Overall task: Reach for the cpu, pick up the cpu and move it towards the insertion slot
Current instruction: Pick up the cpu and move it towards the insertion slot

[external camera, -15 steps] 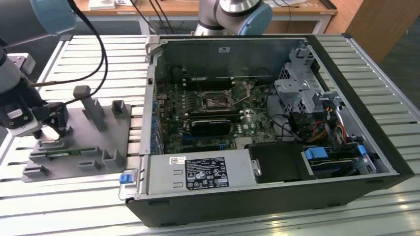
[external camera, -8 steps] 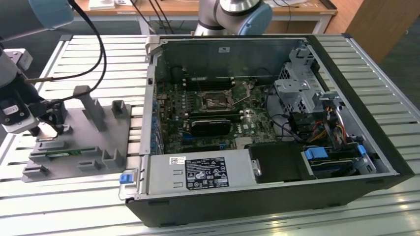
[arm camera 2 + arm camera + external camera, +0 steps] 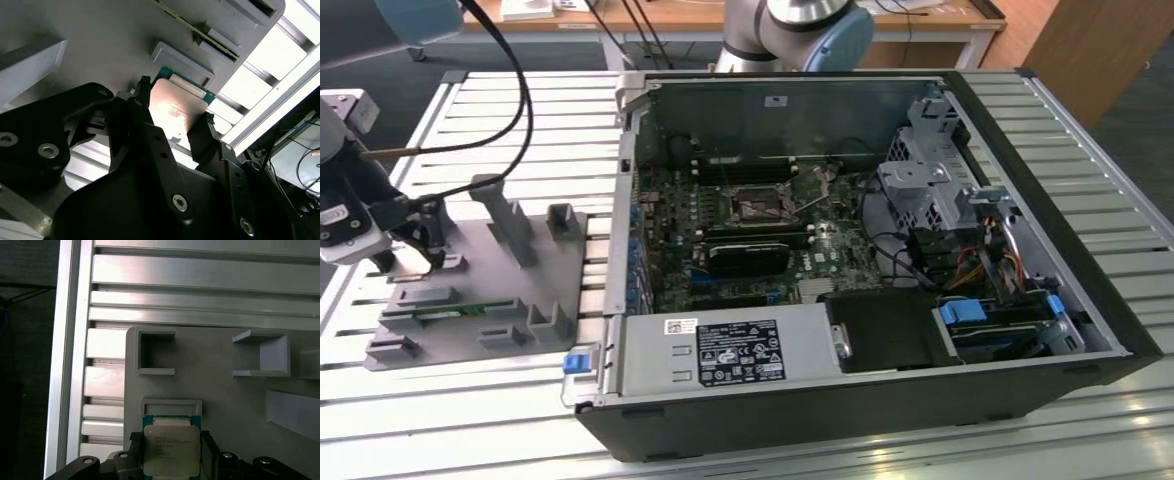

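Gripper (image 3: pixel 175 99) fingers (image 3: pixel 140 107) clenched on opposite edges of cpu (image 3: pixel 176 107), silver lid up | cpu over grey fixture plate (image 3: pixel 225 405) beside a rectangular pocket frame (image 3: pixel 171 404); lifted or resting, cannot tell | exterior view: gripper at 9 o'clock of open computer case (image 3: pixel 1067 330); insertion slot (image 3: pixel 758 207) on motherboard, well apart, 3 o'clock from gripper

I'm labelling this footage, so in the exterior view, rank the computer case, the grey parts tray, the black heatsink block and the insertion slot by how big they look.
1. computer case, largest
2. grey parts tray
3. black heatsink block
4. insertion slot, smallest, though not far behind the block
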Controlling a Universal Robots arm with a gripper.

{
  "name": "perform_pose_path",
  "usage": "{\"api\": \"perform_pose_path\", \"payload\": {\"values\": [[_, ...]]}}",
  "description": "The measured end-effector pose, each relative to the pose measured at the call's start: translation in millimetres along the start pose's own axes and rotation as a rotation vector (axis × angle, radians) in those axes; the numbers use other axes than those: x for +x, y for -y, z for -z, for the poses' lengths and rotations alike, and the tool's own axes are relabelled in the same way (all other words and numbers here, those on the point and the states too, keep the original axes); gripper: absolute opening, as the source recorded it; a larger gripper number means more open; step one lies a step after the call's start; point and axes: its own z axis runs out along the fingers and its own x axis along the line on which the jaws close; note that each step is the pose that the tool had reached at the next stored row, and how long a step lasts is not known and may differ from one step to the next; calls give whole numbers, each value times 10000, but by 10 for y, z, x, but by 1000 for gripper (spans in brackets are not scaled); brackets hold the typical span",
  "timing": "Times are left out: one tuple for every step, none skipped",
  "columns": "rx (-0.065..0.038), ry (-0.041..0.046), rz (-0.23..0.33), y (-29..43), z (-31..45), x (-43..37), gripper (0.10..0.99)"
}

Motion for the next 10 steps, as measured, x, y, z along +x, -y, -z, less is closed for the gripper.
{"api": "perform_pose_path", "payload": {"values": [[0,0,0,-1,20,0,545],[0,-1,0,-2,39,0,545],[0,0,0,-3,56,0,545],[0,-1,0,-4,74,0,545],[0,0,0,-8,108,1,545],[0,0,0,-10,125,2,545],[0,0,0,-11,143,2,545],[-1,1,0,-13,161,2,545],[0,0,1,-15,179,3,545],[0,-1,0,-17,198,3,545]]}}
